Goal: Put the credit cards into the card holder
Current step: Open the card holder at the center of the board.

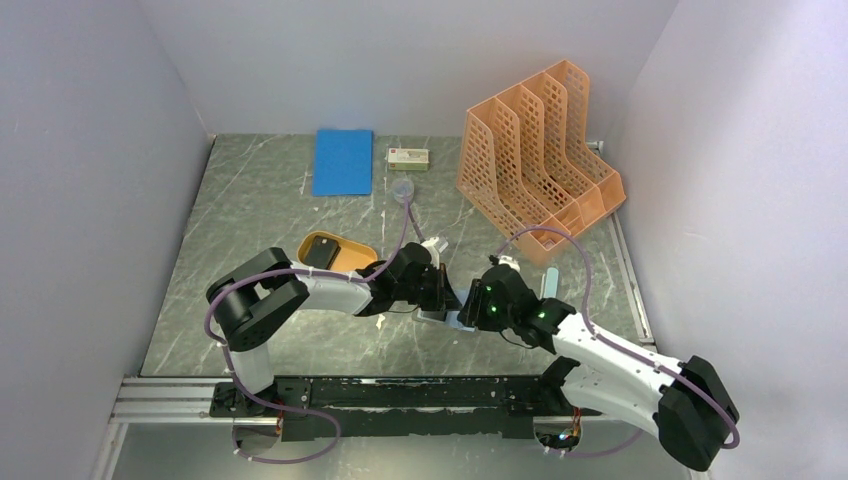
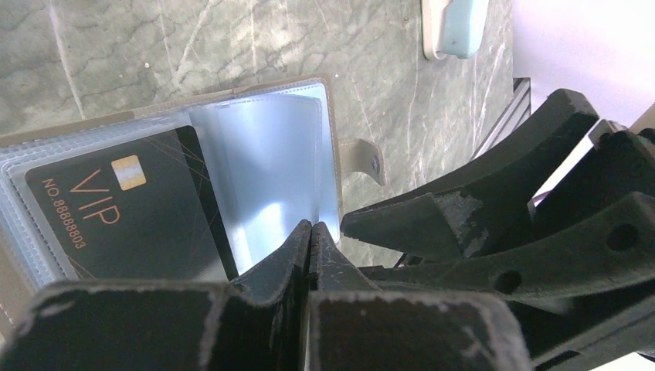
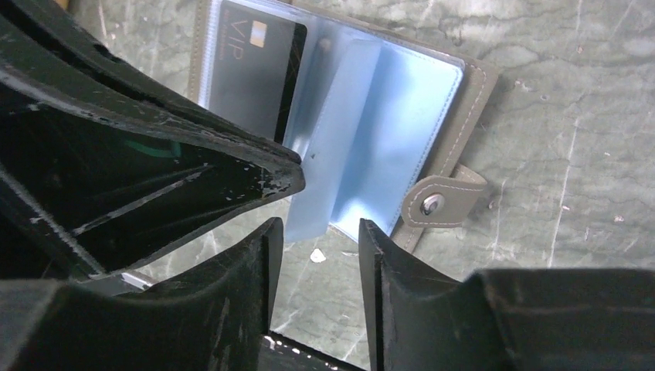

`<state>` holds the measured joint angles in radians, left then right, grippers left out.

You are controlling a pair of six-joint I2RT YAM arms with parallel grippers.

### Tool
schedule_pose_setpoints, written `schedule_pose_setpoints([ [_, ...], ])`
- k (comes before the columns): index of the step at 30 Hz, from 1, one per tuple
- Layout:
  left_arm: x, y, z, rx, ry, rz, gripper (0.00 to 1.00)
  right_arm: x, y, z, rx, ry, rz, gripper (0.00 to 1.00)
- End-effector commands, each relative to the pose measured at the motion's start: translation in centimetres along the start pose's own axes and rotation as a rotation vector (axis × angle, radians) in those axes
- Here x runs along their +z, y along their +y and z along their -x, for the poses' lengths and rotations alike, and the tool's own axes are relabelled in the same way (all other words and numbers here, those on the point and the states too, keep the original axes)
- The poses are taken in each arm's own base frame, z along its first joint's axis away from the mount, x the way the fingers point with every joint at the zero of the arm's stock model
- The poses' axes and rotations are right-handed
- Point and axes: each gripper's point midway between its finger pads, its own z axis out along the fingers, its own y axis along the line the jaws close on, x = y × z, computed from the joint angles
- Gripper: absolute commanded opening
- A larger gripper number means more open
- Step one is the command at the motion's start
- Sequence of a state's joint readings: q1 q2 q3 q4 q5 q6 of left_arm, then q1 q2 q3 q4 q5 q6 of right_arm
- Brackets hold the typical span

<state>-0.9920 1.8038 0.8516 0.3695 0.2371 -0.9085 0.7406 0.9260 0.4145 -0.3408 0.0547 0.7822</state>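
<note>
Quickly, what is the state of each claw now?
Left claw: closed, pinching a clear page of the card holder.
Right claw: open, holding nothing.

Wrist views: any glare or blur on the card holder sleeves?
Left wrist: strong white glare on the clear plastic sleeve of the open grey-brown card holder; the black VIP card is readable; near jaws look soft. Right wrist: the sleeve shows only a mild bluish sheen; black jaws underexposed.

open card holder point(image 2: 263, 162), black card point(image 2: 131, 216) inside
</note>
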Motion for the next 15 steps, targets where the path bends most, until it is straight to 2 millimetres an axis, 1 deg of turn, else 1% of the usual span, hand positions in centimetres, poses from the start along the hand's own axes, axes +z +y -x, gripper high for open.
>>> schedule_pose_setpoints([
  [1, 0.3, -0.1, 0.2, 0.011, -0.013, 0.0, 0.05, 0.3, -0.4, -0.1, -0.005, 0.006, -0.02, 0.42],
  [5, 0.3, -0.2, 0.3, 0.013, -0.015, 0.001, 0.05, 0.4, -0.9, -0.4, -0.005, 0.017, -0.042, 0.36],
  [10, 0.2, -0.1, 0.3, 0.015, -0.016, 0.007, 0.05, 0.3, -1.3, -0.1, 0.013, -0.004, -0.062, 0.28],
  [15, 0.1, 0.0, 0.2, 0.018, -0.017, 0.013, 0.05, 0.4, -1.5, -0.2, 0.015, 0.007, -0.082, 0.18],
])
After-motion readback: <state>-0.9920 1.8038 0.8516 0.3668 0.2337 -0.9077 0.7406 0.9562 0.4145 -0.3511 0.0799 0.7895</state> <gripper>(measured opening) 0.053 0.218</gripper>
